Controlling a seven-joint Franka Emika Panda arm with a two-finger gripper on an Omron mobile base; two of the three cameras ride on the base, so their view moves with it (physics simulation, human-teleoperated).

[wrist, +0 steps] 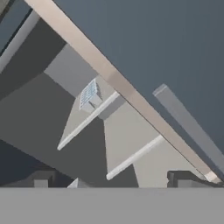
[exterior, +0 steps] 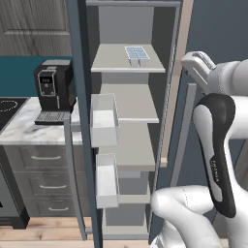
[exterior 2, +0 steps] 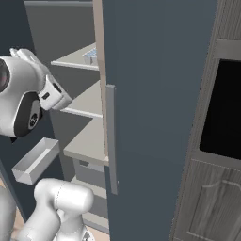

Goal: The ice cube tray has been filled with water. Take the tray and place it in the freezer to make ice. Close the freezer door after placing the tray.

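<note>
- The two-finger gripper [wrist: 111,179] is empty, dark tips apart, outside the tall slate-blue freezer [exterior: 127,19].
- The pale grey-white ice cube tray [exterior: 137,53] sits on the top shelf.
- Risk: the open slate-blue freezer door [exterior: 83,121] stays unclosed; a careless swing may catch its white bins.

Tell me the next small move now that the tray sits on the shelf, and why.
Probably swing the gripper left toward the open slate-blue freezer door to push it shut. The pale grey-white ice cube tray already rests on the freezer's top shelf, and the fingers hold nothing.
</note>
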